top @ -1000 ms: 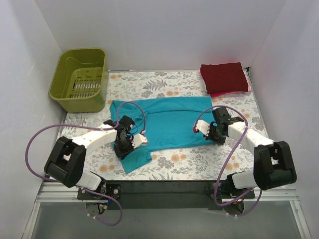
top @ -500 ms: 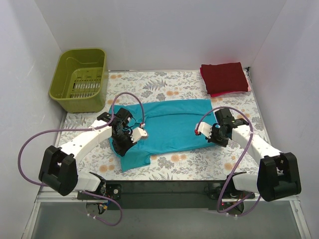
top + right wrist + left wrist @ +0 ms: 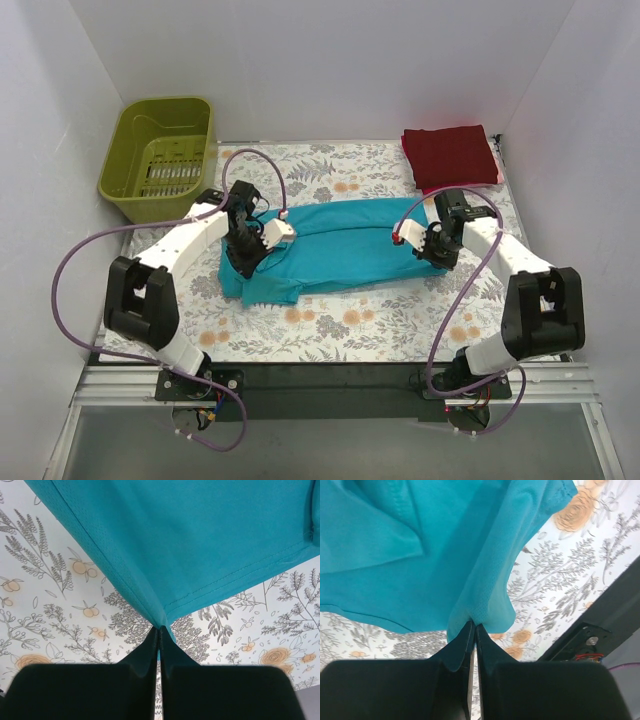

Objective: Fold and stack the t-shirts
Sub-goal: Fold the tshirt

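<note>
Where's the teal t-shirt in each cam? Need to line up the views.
Top external: teal t-shirt sits at picture centre, spread left to right.
Left wrist: it fills the upper left, a fold pinched in the left claw at bottom centre.
Right wrist: it fills the top and right, its hemmed corner pinched in the right claw.
Shared landmark: the floral tablecloth under the shirt, visible in all three.

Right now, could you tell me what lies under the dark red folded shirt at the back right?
A pink shirt: only its near edge peeks out beneath the dark red shirt. The rest is covered, so anything else in that pile is hidden.
</note>
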